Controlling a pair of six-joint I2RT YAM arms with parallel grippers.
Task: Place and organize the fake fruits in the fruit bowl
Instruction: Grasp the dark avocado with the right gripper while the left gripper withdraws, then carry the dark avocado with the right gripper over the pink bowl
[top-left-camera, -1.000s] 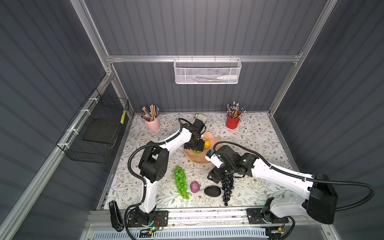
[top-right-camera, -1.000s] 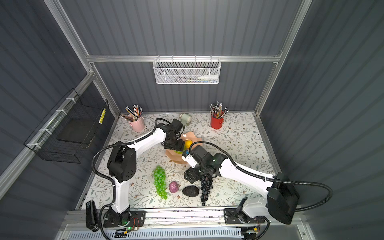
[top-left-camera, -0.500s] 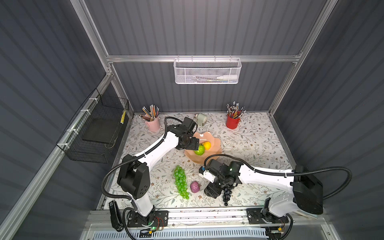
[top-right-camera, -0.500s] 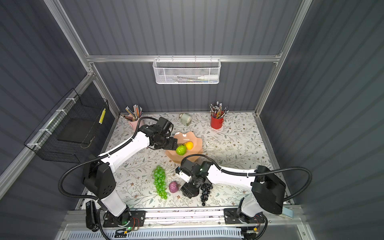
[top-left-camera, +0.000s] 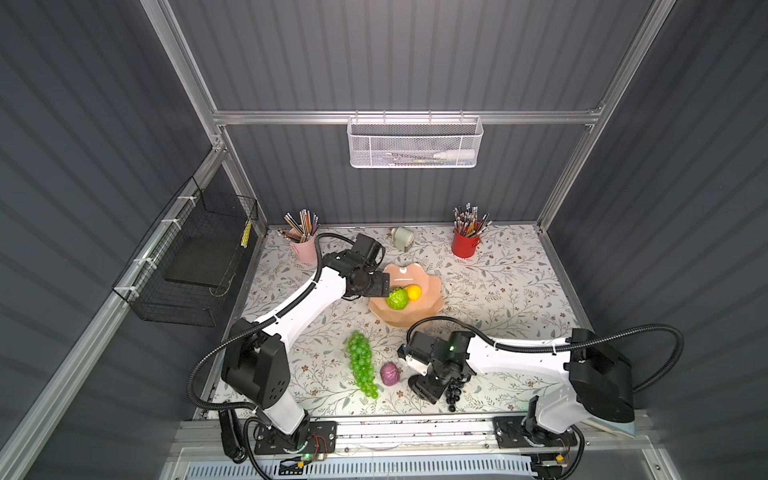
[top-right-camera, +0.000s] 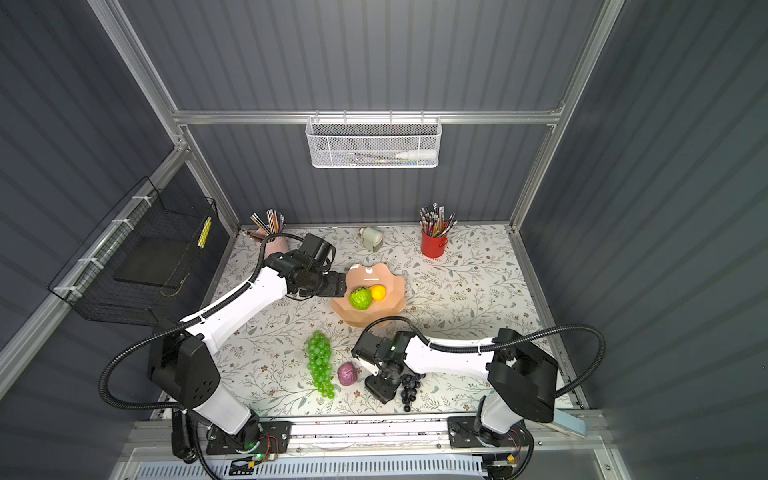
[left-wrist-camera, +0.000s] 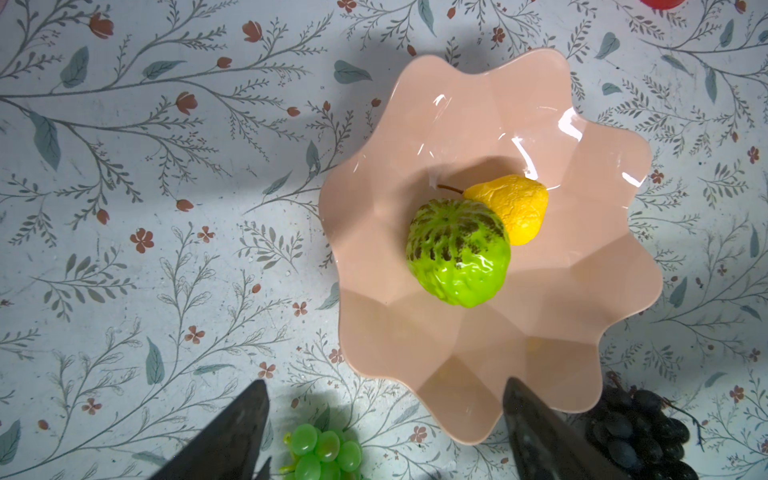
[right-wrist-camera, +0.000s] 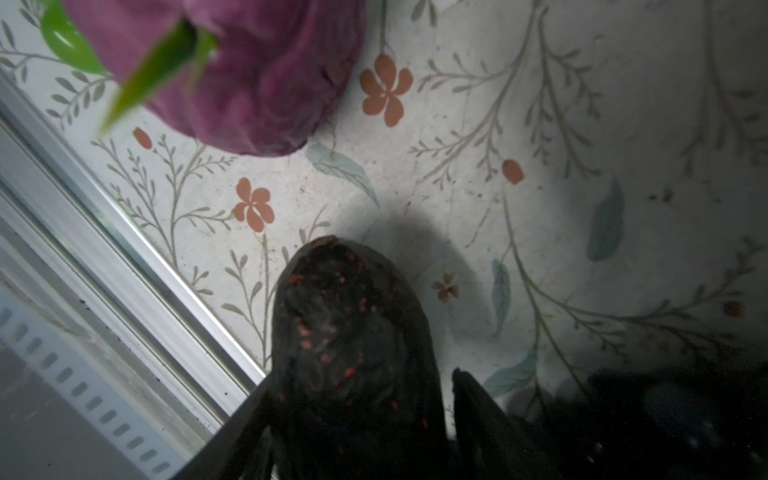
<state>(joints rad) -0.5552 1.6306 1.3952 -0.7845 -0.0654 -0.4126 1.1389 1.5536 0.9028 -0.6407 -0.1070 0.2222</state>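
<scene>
black avocado (right-wrist-camera: 353, 332) between jaws of right end effector (right-wrist-camera: 359, 380), purple lump (right-wrist-camera: 249, 75) nearby

No legible text (nothing readable)

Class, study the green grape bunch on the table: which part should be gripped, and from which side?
Probably across the thick end of the green grape bunch, nearest the fruit bowl, coming straight down from above. It lies flat and long on the table, tapering toward the front edge, so jaws should close across its narrow width.
</scene>
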